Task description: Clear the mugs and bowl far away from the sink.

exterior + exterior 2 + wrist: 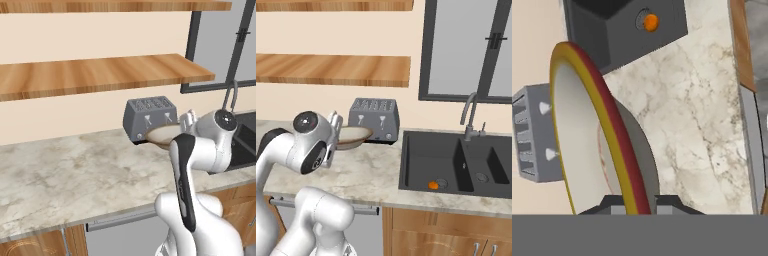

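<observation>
My gripper (179, 131) is shut on the rim of the bowl (161, 134), a wide shallow bowl with a tan-brown rim and cream inside. The bowl (354, 136) hangs roughly level above the marble counter, just in front of the toaster and left of the sink (456, 165). In the hand view the bowl (587, 130) runs edge-on between the fingertips of the gripper (634, 206), its yellow and red rim curving upward. The dark grey sink (245, 137) lies to the right of the arm. The mugs are out of view.
A grey toaster (150, 117) stands against the back wall behind the bowl. A curved faucet (470, 114) rises behind the sink, and a small orange thing (433, 185) lies in the left basin. Wooden shelves (100, 72) hang above the wide counter (65, 170).
</observation>
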